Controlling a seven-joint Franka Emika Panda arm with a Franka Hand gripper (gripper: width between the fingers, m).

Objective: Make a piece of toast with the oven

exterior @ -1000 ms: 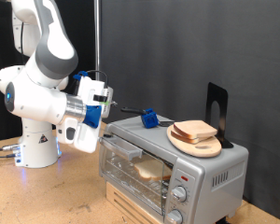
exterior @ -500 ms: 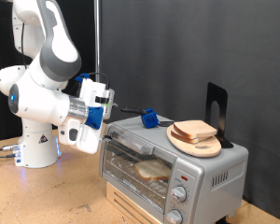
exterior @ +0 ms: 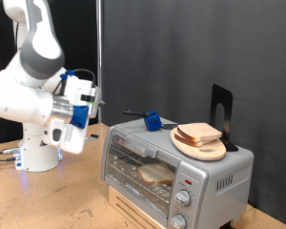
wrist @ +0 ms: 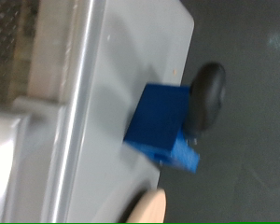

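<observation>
Evenly and brightly lit from above and the front, against a near-black backdrop. Soft, short shadows only under the oven [exterior: 172, 164] on the wooden table [exterior: 48, 200]. Mild glare on the arm's glossy white shell and faint reflections in the oven's glass door. Sharp enough at the exterior view's right, slightly smeared around the arm at its left. Wrist view heavily blurred throughout, out of focus at close range, with a washed-out sheen across pale metal.

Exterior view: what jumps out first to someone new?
The white robot arm at the exterior view's left, beside the silver toaster oven. A pale bread slice lies inside behind the glass door, and more slices sit on a round wooden board on top, near a blue block.
</observation>
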